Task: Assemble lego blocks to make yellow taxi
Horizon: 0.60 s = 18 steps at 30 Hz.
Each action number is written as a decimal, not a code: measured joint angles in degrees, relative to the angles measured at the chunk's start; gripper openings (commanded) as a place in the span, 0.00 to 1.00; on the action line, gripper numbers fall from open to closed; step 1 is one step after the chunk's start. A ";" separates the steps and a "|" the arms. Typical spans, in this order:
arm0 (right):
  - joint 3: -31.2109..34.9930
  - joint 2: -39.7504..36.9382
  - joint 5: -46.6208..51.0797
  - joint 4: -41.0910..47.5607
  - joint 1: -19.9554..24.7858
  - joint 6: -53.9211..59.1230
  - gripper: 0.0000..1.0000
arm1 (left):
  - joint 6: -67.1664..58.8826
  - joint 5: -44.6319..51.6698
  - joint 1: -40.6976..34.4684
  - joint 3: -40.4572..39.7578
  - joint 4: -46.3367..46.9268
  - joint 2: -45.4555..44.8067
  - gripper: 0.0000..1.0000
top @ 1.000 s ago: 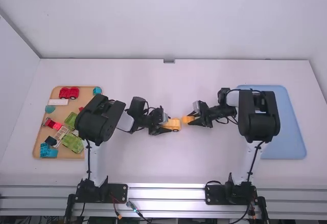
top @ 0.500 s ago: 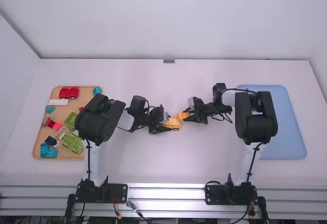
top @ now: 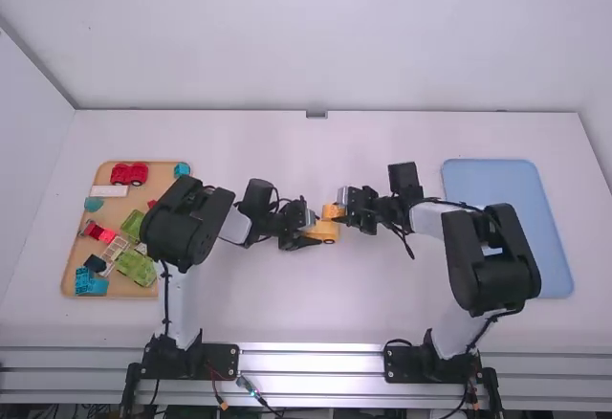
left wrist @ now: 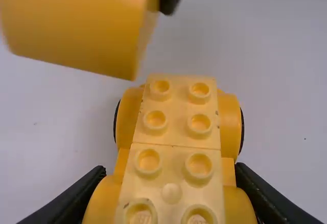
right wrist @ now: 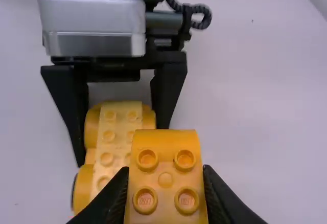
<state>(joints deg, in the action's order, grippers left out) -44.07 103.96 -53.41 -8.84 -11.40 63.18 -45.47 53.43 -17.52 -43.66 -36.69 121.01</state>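
My left gripper (top: 308, 238) is near the table's middle, shut on the yellow car base (top: 326, 231). My right gripper (top: 344, 209) stands close by, shut on a yellow block (top: 333, 211) that overlaps the base's far side in the high view. In the left wrist view, the studded car base (left wrist: 178, 127), with wheels at its sides, sits between the fingers of my left gripper (left wrist: 171, 188); the yellow block (left wrist: 76, 27) hangs above and off to one side. The right wrist view has my right gripper (right wrist: 166, 185) clamping the studded block (right wrist: 165, 168), with the base (right wrist: 115, 132) beyond it.
A wooden tray (top: 69, 275) at the left holds red, green, blue and white parts, partly hidden behind the left arm. On the right, a blue tray (top: 553, 275) lies behind and beside the right arm.
My right gripper has carried its yellow block left and a little away from the camera, from beside the base to its far side. The left arm and the base have stayed put.
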 measured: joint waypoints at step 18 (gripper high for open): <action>-5.46 8.76 -8.52 6.38 -2.58 -1.22 0.03 | 0.04 -0.15 0.00 0.00 0.50 0.00 0.56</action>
<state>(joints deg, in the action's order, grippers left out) -49.54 112.73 -61.93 -2.46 -13.98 61.95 -45.43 53.28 -17.52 -43.66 -36.18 121.01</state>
